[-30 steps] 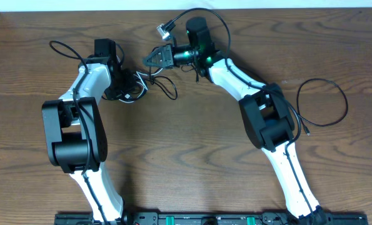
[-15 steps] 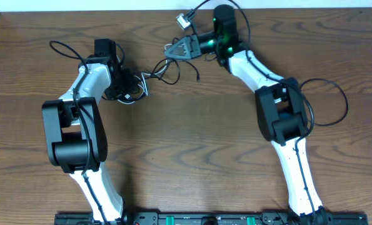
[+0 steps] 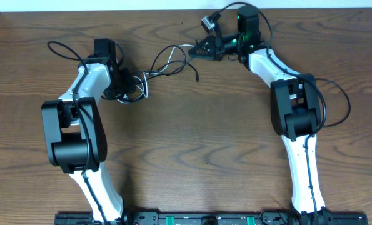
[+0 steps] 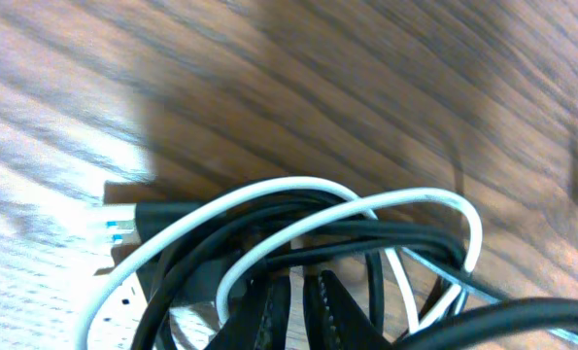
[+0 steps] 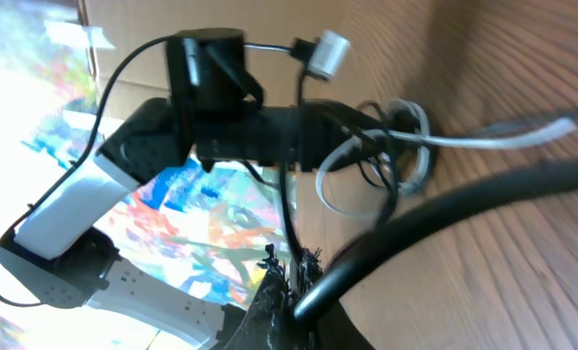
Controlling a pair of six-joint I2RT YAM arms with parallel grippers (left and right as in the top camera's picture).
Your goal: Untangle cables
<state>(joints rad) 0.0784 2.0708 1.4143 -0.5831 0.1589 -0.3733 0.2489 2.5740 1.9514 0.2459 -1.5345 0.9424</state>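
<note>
A tangle of black and white cables [image 3: 137,86] lies by my left gripper [image 3: 128,84], which is shut in the middle of it. In the left wrist view the white cable [image 4: 298,185] and black cables [image 4: 269,219] loop around the closed jaws [image 4: 294,292]. My right gripper [image 3: 199,50] is shut on a thin black cable [image 3: 172,55] that runs in loose loops back to the tangle, its plug end [image 3: 198,79] hanging free. In the right wrist view this thin cable [image 5: 287,204] rises from the jaws [image 5: 293,270] toward the tangle [image 5: 386,146].
A separate black cable loop [image 3: 343,100] lies on the table at the far right, partly behind my right arm. The black cable held in my right gripper crosses the right wrist view. Another black wire [image 3: 59,49] curves at the upper left. The table's back edge [image 3: 142,10] is close.
My right gripper has moved right and toward the back edge with the black cable, drawing it out of the tangle. The left gripper has stayed in place.
</note>
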